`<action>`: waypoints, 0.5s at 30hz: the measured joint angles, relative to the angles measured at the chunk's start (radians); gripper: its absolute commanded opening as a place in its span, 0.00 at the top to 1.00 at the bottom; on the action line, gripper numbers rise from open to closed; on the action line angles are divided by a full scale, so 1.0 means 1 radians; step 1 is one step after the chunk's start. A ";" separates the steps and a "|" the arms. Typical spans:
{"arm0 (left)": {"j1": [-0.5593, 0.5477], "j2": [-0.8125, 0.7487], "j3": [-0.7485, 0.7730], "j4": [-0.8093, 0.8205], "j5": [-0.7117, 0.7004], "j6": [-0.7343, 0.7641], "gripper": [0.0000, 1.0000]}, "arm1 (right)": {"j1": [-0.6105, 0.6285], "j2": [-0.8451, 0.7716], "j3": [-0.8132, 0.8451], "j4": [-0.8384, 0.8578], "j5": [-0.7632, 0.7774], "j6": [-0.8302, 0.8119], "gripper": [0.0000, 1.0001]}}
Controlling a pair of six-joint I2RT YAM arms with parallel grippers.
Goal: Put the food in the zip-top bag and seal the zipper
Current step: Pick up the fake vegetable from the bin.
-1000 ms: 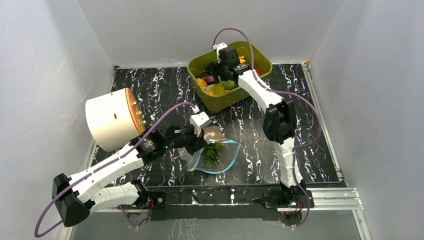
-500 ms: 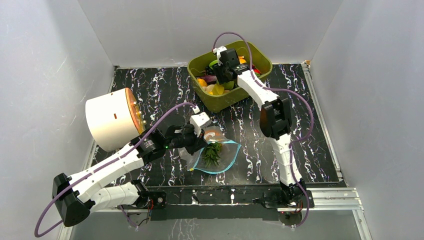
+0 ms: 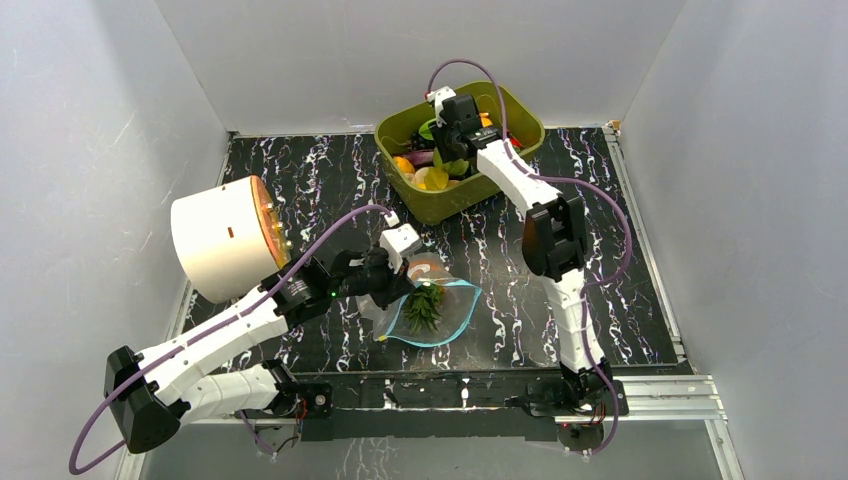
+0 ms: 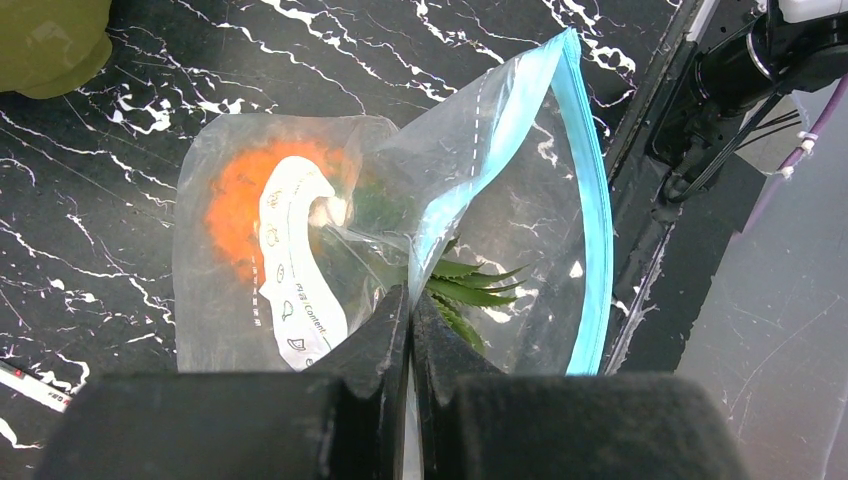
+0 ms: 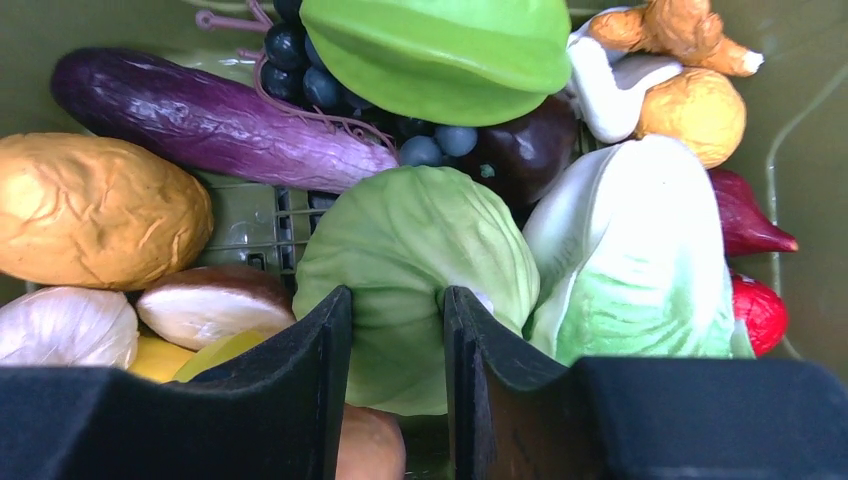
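Observation:
The clear zip-top bag [image 4: 520, 200] lies on the black marbled table, mouth held open. My left gripper [image 4: 410, 295] is shut on its near wall. The light-blue zipper [image 4: 598, 250] curves around the open mouth. Inside lies an orange pineapple [image 4: 235, 205] with green leaves [image 3: 424, 306]. My right gripper [image 5: 397, 300] is down in the olive-green tub [image 3: 455, 205], and its fingers pinch the round pale-green cabbage [image 5: 410, 230] from both sides. In the top view the right gripper [image 3: 447, 160] is over the tub's middle and the left gripper [image 3: 392, 285] is at the bag's left edge.
Around the cabbage the tub holds a purple eggplant [image 5: 200, 115], a green starfruit [image 5: 440, 45], a brown potato [image 5: 95, 210], dark grapes [image 5: 300, 65] and a white-green leafy vegetable [image 5: 630, 260]. A white cylinder [image 3: 225, 238] with an orange face stands at the left. Grey walls enclose the table.
The right gripper has moved a little farther into the tub and its fingers have closed in onto the cabbage. The left arm and the bag have stayed put.

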 measured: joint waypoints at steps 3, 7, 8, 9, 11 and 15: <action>0.000 0.000 0.000 0.000 -0.002 0.000 1.00 | 0.000 -0.023 -0.011 0.016 0.003 0.000 0.94; 0.000 0.000 0.000 0.000 -0.006 0.000 1.00 | 0.000 -0.074 -0.043 0.040 0.011 0.001 0.96; 0.000 0.000 0.000 0.000 -0.008 0.000 1.00 | 0.000 -0.089 -0.052 0.046 0.011 0.001 0.97; 0.000 0.000 0.000 0.000 -0.011 0.000 1.00 | 0.000 -0.102 -0.058 0.050 0.013 0.001 0.98; 0.000 0.000 0.000 0.000 -0.026 -0.002 1.00 | 0.000 -0.126 -0.066 0.058 0.014 0.002 0.99; 0.000 -0.002 0.000 0.001 -0.057 -0.014 1.00 | 0.000 -0.182 -0.098 0.073 0.014 0.007 0.99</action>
